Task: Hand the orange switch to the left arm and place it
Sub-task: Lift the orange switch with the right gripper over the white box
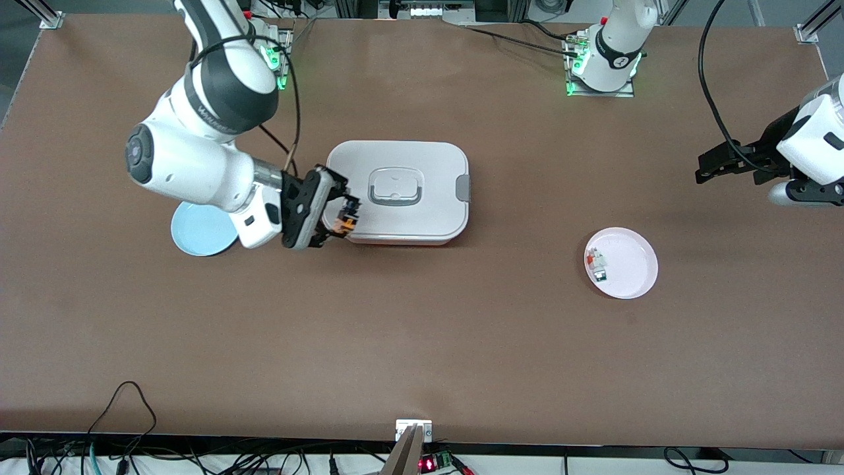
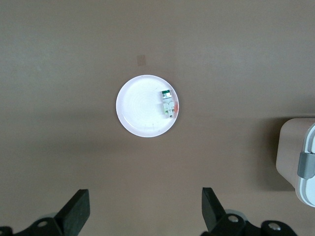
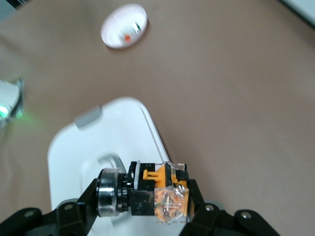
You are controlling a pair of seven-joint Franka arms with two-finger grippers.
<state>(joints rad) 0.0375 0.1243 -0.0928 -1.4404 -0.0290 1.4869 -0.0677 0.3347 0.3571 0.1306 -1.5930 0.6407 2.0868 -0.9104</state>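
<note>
My right gripper (image 1: 337, 219) is shut on the orange switch (image 1: 347, 218), a black and orange part with a clear end. It holds the switch over the edge of the white box (image 1: 422, 165) at the right arm's end. In the right wrist view the switch (image 3: 158, 192) sits crosswise between the fingers of the right gripper (image 3: 145, 197), above the box lid (image 3: 93, 147). My left gripper (image 1: 703, 169) is open and empty, up in the air toward the left arm's end of the table. In the left wrist view its fingers (image 2: 78, 206) stand wide apart around the left gripper's middle (image 2: 144, 201).
A white plate (image 1: 630, 270) with small white, red and green pieces (image 1: 597, 262) lies toward the left arm's end, and shows in the left wrist view (image 2: 140, 105). A light blue plate (image 1: 198, 232) lies under my right arm. The box corner (image 2: 295, 152) shows in the left wrist view.
</note>
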